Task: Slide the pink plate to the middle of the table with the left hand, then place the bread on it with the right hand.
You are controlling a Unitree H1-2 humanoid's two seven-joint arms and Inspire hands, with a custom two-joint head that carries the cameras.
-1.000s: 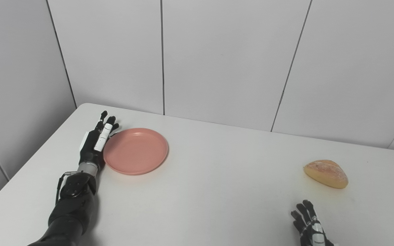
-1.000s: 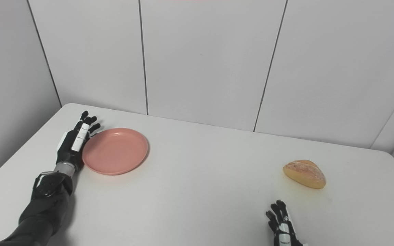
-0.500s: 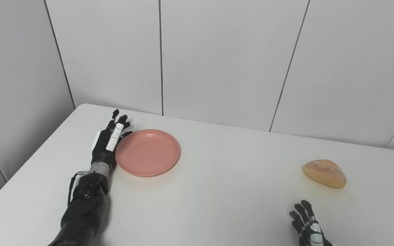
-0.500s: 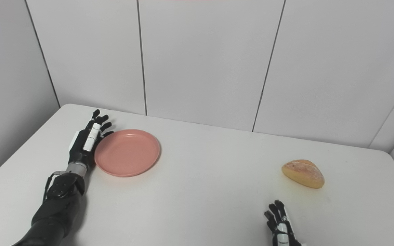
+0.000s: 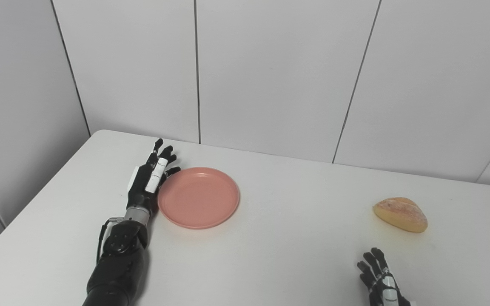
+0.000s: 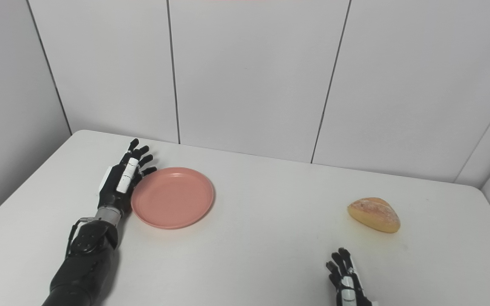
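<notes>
My left hand (image 5: 150,182), fingers (image 5: 163,156) spread, presses the pink plate (image 5: 198,197) left of the table (image 5: 270,255) centre; bread (image 5: 400,214) sits right; a skewed push could spin the plate away.

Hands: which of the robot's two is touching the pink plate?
The left hand, fingers spread, rests against the left rim of the pink plate. The right hand sits apart at the near edge, short of the bread.
</notes>
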